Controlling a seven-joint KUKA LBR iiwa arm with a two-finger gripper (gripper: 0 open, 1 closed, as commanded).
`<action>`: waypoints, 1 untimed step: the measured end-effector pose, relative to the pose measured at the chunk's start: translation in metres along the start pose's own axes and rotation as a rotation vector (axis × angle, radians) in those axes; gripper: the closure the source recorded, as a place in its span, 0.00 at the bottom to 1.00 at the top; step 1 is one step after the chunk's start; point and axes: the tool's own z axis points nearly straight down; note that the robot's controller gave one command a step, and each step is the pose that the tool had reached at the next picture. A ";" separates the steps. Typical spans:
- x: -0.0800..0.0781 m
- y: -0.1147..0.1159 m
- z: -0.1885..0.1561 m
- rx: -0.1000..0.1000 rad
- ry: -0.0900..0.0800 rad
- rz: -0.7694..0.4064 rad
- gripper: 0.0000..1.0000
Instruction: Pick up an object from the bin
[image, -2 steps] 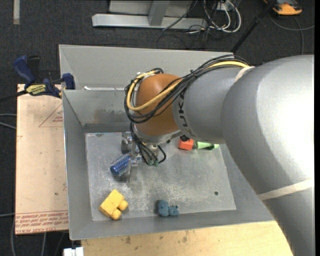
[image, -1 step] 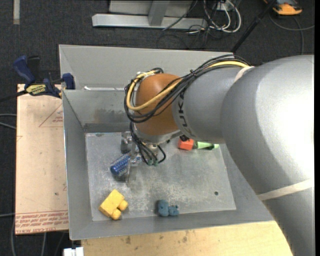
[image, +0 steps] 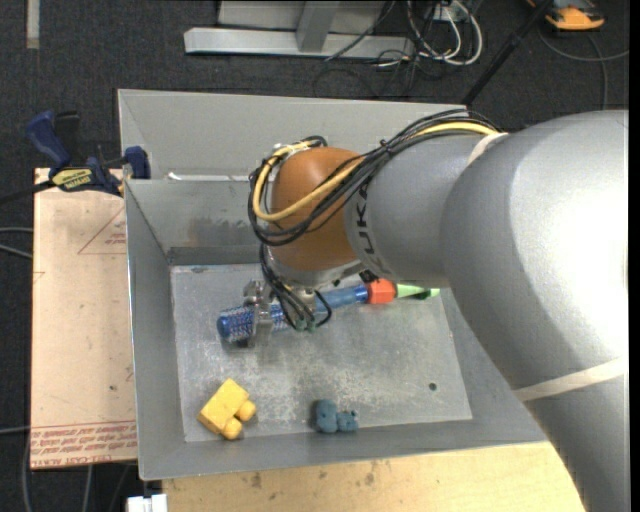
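The gripper (image: 264, 312) is low in the grey metal bin (image: 390, 365), close above the floor, in the rear left part of it. Whether it is open or closed I cannot tell, because the orange cover (image: 305, 215) of the wrist and the black and yellow cables (image: 262, 205) stand over most of it.

Just to the left of the gripper lies the ridged left end of a long blue cylinder (image: 236, 324), resting on its side on the floor. It is the nearest thing to the gripper, and it runs on to the right past the metal end of the gripper. The view does not show if the cylinder is gripped or is only lying against the metal.

On the other side, just to the right of the gripper, the rest of this pen-like thing (image: 372, 292) lies on the floor, a little tilted. It has a blue body, an orange collar and a green tip, and the tip points to the right. Its left end is the ridged part to the left of the gripper.

2 more things lie near the front edge of the floor, well apart from the gripper. A yellow block (image: 227, 408) with a stepped shape is in the front left corner. A small blue lumpy toy (image: 333, 417) is to the right of it, near the middle of the front edge, and the 2 do not touch.

The thick grey arm (image: 520, 260) comes in from the right and covers the rear right part of the bin.
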 end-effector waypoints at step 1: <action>-0.002 0.002 -0.043 0.011 0.012 -0.001 1.00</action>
